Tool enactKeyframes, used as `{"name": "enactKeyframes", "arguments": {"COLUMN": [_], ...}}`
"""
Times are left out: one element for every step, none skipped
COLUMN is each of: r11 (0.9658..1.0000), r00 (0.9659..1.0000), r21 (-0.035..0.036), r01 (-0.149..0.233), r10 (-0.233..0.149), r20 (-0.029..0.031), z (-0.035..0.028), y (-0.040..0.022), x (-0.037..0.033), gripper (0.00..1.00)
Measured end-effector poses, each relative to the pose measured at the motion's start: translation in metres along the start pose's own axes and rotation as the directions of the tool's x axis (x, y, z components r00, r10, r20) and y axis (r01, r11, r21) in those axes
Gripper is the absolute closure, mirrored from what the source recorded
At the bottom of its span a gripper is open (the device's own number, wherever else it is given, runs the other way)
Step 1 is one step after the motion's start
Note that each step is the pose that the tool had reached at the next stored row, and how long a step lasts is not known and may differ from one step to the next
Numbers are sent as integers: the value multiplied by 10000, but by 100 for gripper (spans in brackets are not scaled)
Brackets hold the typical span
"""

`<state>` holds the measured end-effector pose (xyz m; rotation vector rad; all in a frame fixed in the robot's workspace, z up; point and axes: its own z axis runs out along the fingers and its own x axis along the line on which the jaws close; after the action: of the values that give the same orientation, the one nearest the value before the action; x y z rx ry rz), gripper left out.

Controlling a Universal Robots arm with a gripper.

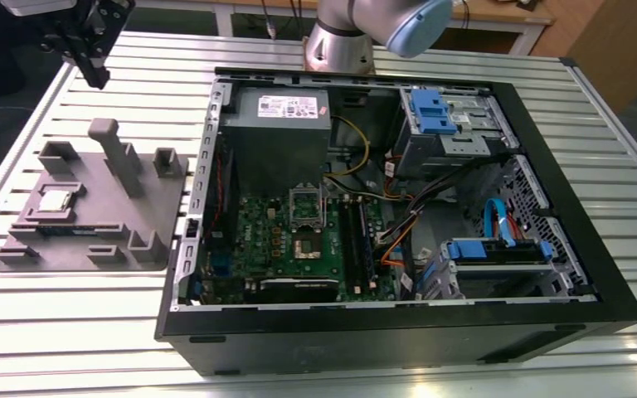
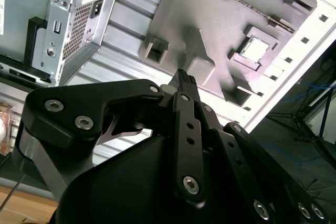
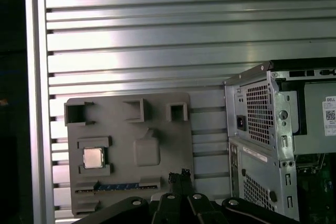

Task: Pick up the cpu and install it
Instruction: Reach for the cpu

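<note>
Silver-grey and square, the cpu [image 1: 55,199] lies flat in a recess of the tray [image 1: 155,214], on the side of it toward the exterior view's left. The grey moulded tray has several upright posts and rests on the slatted metal table [image 1: 75,332], just beside the open case [image 1: 407,336] at the exterior view's right. The claw [image 1: 97,79] hangs high over the table past the tray's far end, well apart from the cpu. In the second wrist view its black fingers [image 2: 185,80] are pressed together with nothing between them. Inside the case the green board [image 1: 255,228] lies flat, with the socket [image 1: 303,242] near its middle. The grey power supply [image 1: 279,133] sits beyond the board, and the arm's base [image 1: 338,46] stands behind the case
</note>
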<state>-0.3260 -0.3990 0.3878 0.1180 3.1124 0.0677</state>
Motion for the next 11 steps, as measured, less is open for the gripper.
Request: {"name": "enactKeyframes", "arguments": {"r11": [10000, 10000, 10000, 10000, 10000, 10000, 10000, 10000, 10000, 10000, 10000], "r00": [10000, 10000, 10000, 10000, 10000, 10000, 10000, 10000, 10000, 10000, 10000], "r21": [1, 1, 0, 0, 1, 1, 1, 0, 1, 0, 1], "r01": [0, 1, -1, -1, -2, -1, -1, -1, -1, 0, 0], "r10": [0, -1, 1, 1, 2, 1, 1, 1, 1, 0, 0], "r20": [-1, -1, -1, -1, -1, -1, -1, -1, -1, -1, -1], "z": [-1, -1, -2, -3, -3, -3, -3, -3, -3, -3, -3], "y": [-3, -5, -7, -9, -11, -14, -17, -19, -22, -24, -25], "x": [31, 62, 93, 125, 158, 190, 226, 257, 285, 309, 330], "gripper": [89, 89, 89, 89, 89, 89, 89, 89, 89, 89, 89]}}
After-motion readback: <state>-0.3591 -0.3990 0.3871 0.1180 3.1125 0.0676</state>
